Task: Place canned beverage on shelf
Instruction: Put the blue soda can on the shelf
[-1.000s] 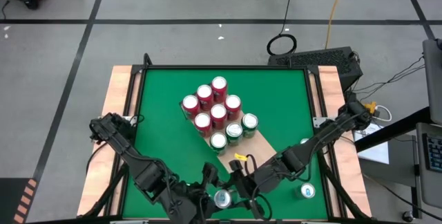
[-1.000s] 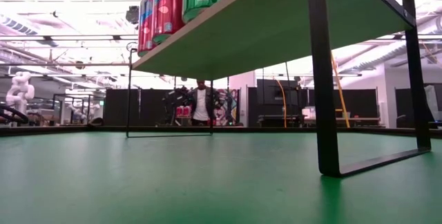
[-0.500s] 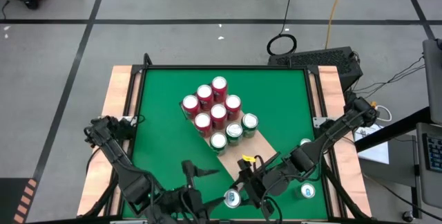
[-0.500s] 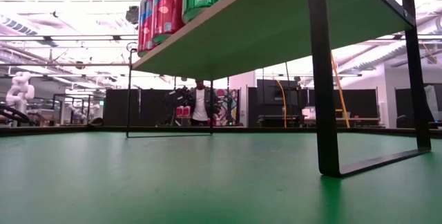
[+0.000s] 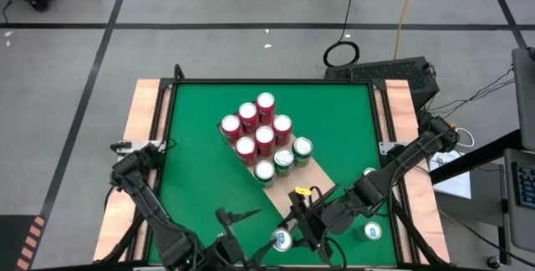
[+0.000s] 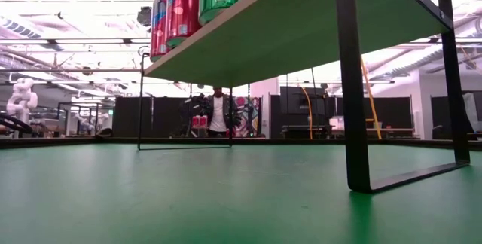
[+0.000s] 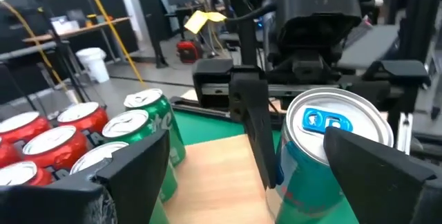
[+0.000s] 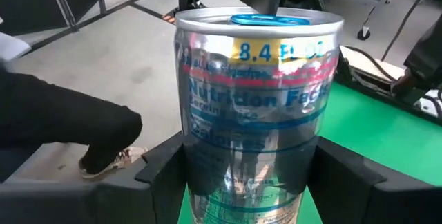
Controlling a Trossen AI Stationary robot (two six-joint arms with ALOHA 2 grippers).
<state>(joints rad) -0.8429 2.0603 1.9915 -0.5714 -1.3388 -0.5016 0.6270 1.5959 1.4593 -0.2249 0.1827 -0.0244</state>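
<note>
We find the shelf [image 5: 313, 174] bare at its near end; red cans [image 5: 256, 129] and green cans [image 5: 284, 159] block the far half.

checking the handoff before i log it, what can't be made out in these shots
- High view: the left hand is cut off by the bottom edge.
- Low view: the shelf hides all but the sides of a few cans; neither arm shows.
- Right wrist view: the silver can in the right hand hides part of the floor and table behind it.
</note>
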